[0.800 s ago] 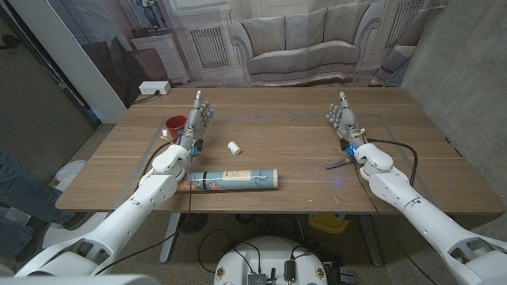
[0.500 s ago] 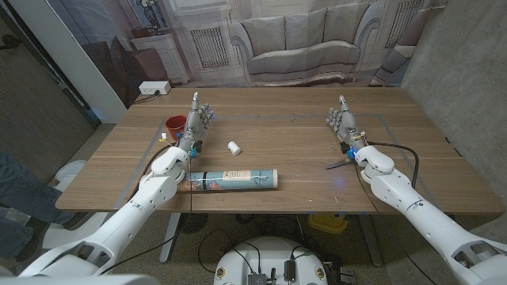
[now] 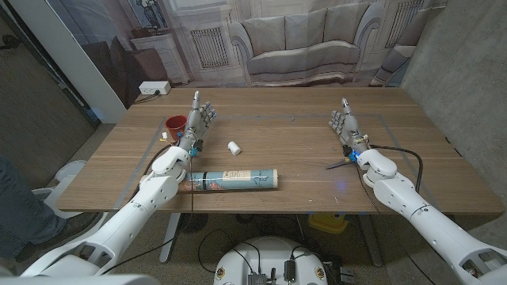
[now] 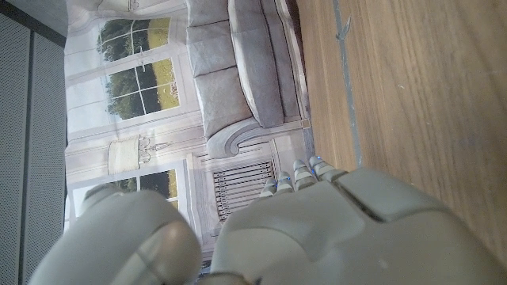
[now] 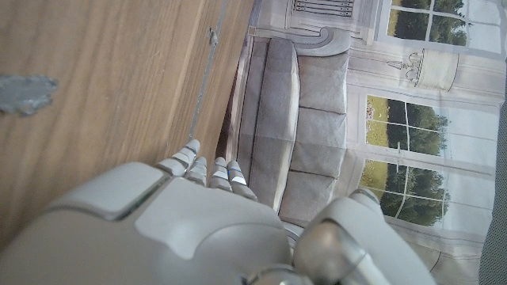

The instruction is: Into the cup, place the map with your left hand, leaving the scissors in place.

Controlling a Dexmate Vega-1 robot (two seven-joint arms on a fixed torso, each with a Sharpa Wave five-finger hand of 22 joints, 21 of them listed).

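Map (image 3: 234, 179), rolled, lies on the surface near the left robot hand (image 3: 198, 120), fingers apart, empty, beside the red cup (image 3: 175, 125). Long roll may tip the cup. Scissors (image 3: 339, 164) by the empty, fingers-apart right robot hand (image 3: 344, 124).

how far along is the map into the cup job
Nothing looks done yet. The rolled map lies on the table, apart from the red cup. The left hand stands beside the cup holding nothing. The right hand holds nothing; the scissors lie untouched. Gripping, lifting and cupping the map remain.
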